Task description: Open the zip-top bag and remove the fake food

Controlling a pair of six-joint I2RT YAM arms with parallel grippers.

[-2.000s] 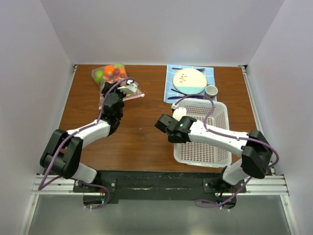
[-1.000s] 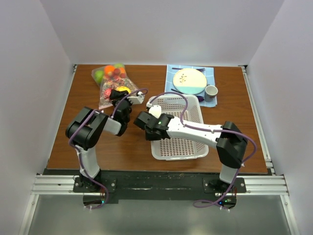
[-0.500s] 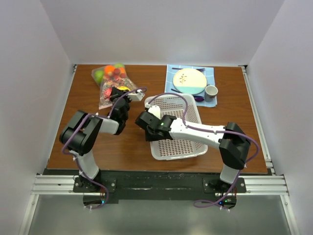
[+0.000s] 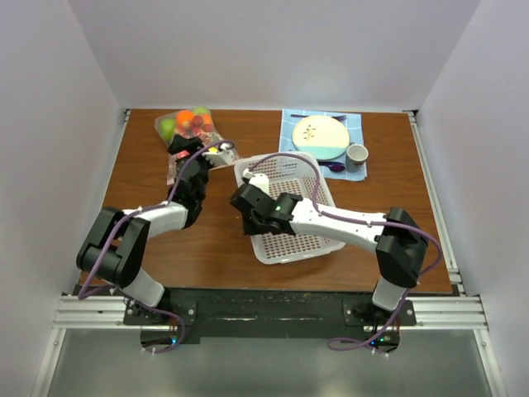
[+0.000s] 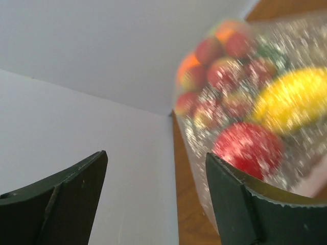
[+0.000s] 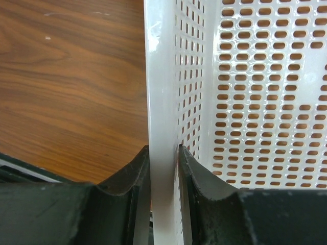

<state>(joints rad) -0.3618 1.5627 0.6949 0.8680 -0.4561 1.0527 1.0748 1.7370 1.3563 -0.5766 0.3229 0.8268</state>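
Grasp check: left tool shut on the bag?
No, the left tool stands wide open, wall showing between its fingers, the zip-top bag unclamped.

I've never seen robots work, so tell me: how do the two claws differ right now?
The left gripper is open, its fingers spread wide and pinching nothing; the right gripper is shut on the rim of the white basket. The left gripper faces the zip-top bag with the fake food inside; the right gripper looks along the basket's wall, with bare table beside it. Both have two dark fingers.
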